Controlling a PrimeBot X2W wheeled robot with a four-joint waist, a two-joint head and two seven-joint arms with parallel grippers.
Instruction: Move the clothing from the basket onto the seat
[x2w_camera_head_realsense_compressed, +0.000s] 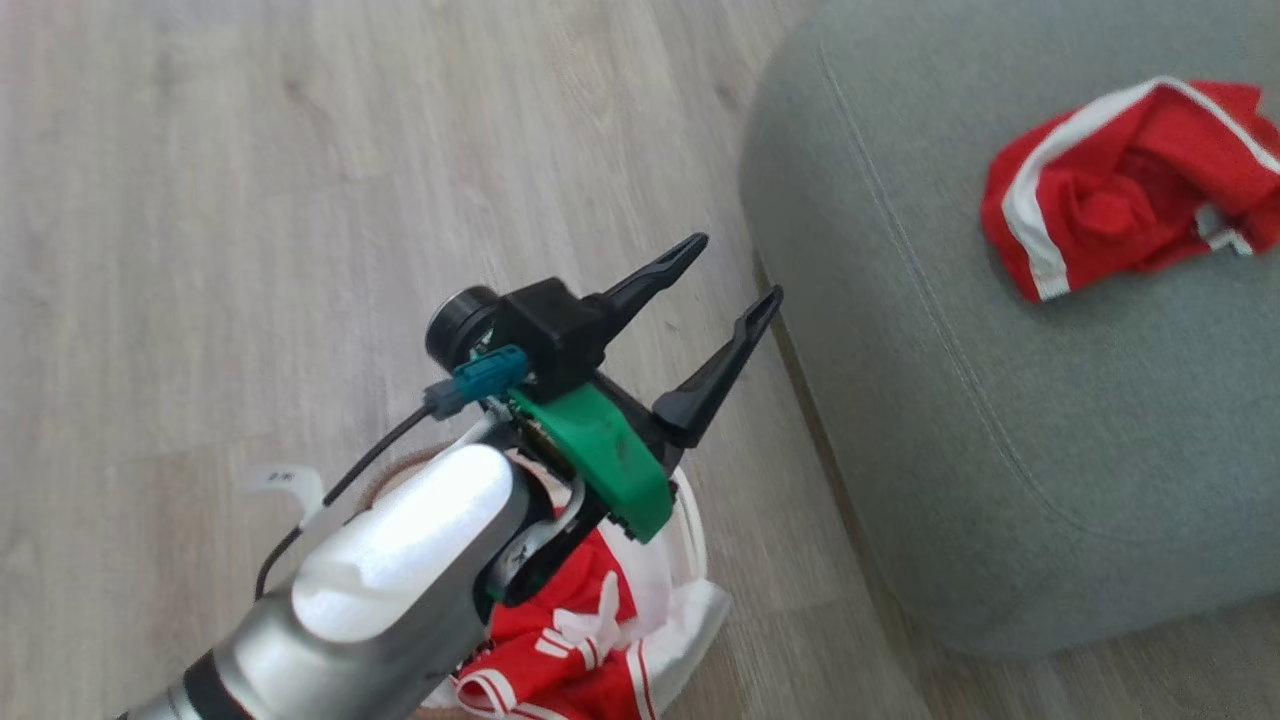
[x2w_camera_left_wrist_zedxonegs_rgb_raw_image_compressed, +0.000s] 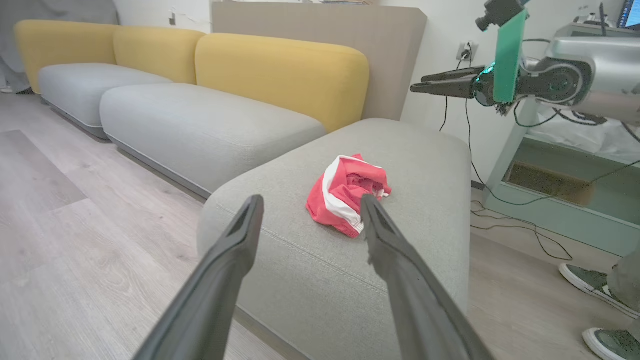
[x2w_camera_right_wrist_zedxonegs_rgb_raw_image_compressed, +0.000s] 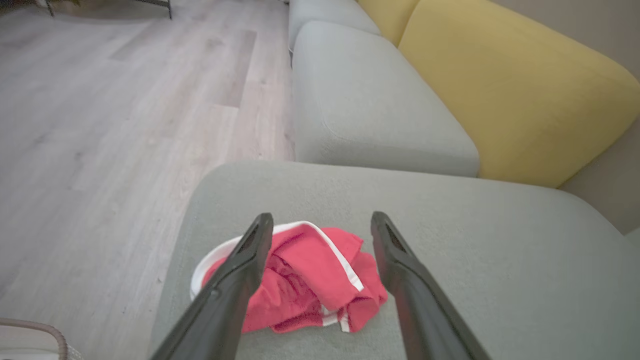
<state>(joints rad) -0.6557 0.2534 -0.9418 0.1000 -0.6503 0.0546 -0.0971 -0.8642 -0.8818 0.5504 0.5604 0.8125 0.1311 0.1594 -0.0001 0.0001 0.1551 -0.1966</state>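
Observation:
A crumpled red garment with white bands (x2w_camera_head_realsense_compressed: 1120, 190) (x2w_camera_left_wrist_zedxonegs_rgb_raw_image_compressed: 345, 195) (x2w_camera_right_wrist_zedxonegs_rgb_raw_image_compressed: 310, 280) lies on the grey-green seat (x2w_camera_head_realsense_compressed: 1000, 400) (x2w_camera_left_wrist_zedxonegs_rgb_raw_image_compressed: 425, 165) (x2w_camera_right_wrist_zedxonegs_rgb_raw_image_compressed: 450, 225). My right gripper (x2w_camera_right_wrist_zedxonegs_rgb_raw_image_compressed: 321, 220) (x2w_camera_left_wrist_zedxonegs_rgb_raw_image_compressed: 420, 85) hovers open well above and to one side of it, holding nothing. My left gripper (x2w_camera_head_realsense_compressed: 737, 268) (x2w_camera_left_wrist_zedxonegs_rgb_raw_image_compressed: 311, 200) is open and empty, raised over the floor beside the seat's corner and pointing toward it. Under the left forearm sits the basket (x2w_camera_head_realsense_compressed: 693, 520), largely hidden, with more red and white clothing (x2w_camera_head_realsense_compressed: 560, 640) inside. A sliver of the basket rim (x2w_camera_right_wrist_zedxonegs_rgb_raw_image_compressed: 35, 330) appears in the right wrist view.
Pale wood floor (x2w_camera_head_realsense_compressed: 250, 200) surrounds the seat. A sofa with grey cushions and yellow backs (x2w_camera_left_wrist_zedxonegs_rgb_raw_image_compressed: 280, 75) (x2w_camera_right_wrist_zedxonegs_rgb_raw_image_compressed: 500, 90) adjoins it. A person's shoes (x2w_camera_left_wrist_zedxonegs_rgb_raw_image_compressed: 595, 285), floor cables (x2w_camera_left_wrist_zedxonegs_rgb_raw_image_compressed: 520, 225) and a pale green shelf unit (x2w_camera_left_wrist_zedxonegs_rgb_raw_image_compressed: 565, 200) lie beyond the seat's far side.

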